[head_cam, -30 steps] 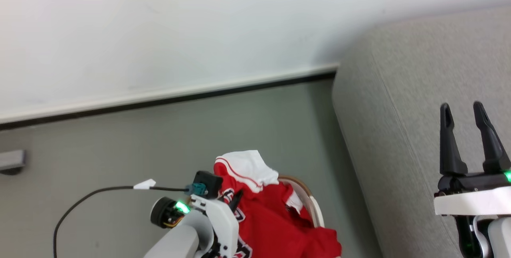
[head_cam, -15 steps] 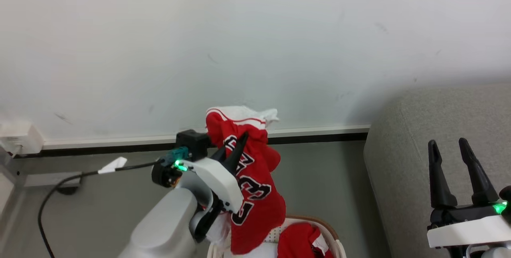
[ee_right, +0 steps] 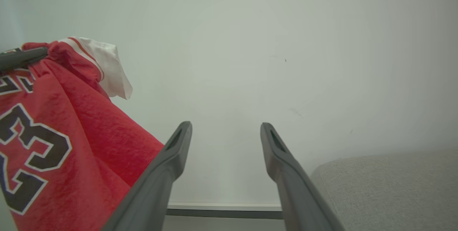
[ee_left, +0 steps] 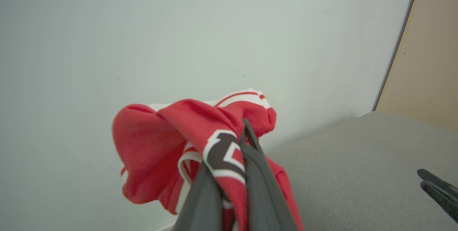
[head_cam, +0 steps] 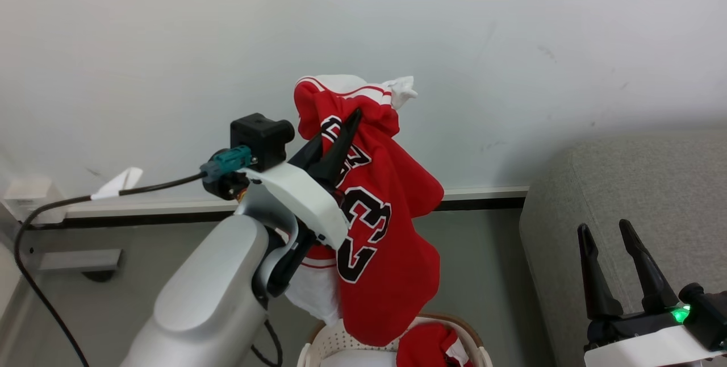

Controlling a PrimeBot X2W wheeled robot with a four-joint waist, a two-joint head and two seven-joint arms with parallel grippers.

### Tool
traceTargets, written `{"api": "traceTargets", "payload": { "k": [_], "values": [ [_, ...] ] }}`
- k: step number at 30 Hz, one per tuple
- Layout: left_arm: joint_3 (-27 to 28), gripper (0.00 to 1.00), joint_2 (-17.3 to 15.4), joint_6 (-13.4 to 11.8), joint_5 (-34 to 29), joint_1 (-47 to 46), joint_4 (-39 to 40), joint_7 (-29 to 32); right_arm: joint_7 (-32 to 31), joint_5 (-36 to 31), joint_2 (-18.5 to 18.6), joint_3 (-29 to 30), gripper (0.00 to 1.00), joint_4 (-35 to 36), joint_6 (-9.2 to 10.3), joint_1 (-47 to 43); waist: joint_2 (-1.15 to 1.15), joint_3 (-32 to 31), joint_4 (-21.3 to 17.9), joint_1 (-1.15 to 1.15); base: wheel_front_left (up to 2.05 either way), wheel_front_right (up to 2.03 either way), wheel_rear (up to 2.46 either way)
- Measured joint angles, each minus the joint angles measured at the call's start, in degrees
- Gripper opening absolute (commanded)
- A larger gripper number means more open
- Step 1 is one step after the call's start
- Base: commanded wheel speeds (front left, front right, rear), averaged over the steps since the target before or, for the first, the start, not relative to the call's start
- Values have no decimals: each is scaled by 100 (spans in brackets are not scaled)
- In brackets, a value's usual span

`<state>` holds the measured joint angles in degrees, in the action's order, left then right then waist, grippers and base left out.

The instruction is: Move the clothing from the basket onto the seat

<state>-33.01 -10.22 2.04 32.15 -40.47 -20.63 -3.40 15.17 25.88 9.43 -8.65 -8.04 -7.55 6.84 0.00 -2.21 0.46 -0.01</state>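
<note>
Red jersey (head_cam: 392, 208): black "23", white outline; lettering above unreadable.

Left gripper (ee_left: 230, 152) fingers (ee_left: 263, 184) clamp the red clothing (ee_left: 150, 148), grey seat (ee_left: 357, 166) at right.

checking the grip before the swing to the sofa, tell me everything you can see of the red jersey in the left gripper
The red jersey is soft, fuzzy-looking fabric, bright red with white striped trim and a black 23 outlined in white. It is bunched near its top between the fingers of the left gripper, which is shut on it, with a white flap poking above. The rest hangs limp in front of the wall, its hem low over the basket; contact there cannot be told.
</note>
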Motion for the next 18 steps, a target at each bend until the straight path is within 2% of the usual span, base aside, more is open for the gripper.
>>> {"api": "traceTargets", "payload": {
  "k": [10,18],
  "values": [
    [0,0,-167,-165,73,242,600,230,0,89,76,-337,100,24,0,10,0,62,-47,0,0,0,0],
    [-73,0,-168,-147,81,265,646,230,0,253,328,-1336,100,-97,0,307,0,71,26,0,0,0,0]
  ]
}}
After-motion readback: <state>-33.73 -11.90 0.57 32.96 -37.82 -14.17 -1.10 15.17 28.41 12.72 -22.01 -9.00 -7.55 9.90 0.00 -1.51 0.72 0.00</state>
